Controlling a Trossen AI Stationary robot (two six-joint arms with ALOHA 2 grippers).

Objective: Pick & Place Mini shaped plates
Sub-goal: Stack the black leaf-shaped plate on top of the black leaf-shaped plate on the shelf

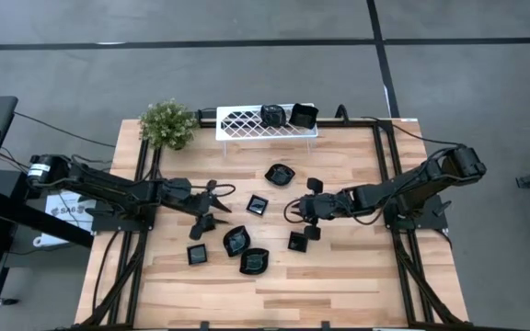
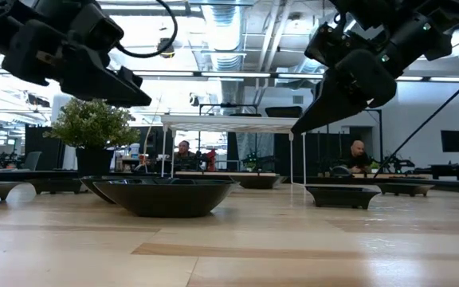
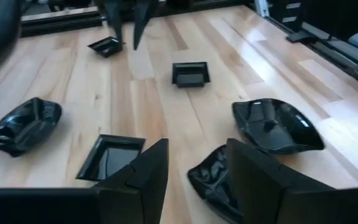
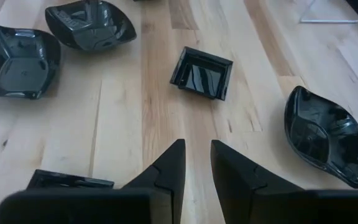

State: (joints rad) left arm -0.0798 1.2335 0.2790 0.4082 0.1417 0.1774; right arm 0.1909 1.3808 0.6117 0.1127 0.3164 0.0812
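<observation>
Behind plates [image 1: 247, 241], rack [image 1: 247, 121] — plant [image 1: 167, 123] beside

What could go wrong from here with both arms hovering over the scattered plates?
The left gripper and right gripper face each other across the small square plate; if both go for it, they could collide. Near the left gripper, the two rounded plates and lie almost touching, so picking one may nudge the other. The white rack already carries two plates, leaving its right end crowded.

light: bright overhead | glare: glossy plates [image 4: 197, 71] | blur: left wrist view, perhaps motion
</observation>
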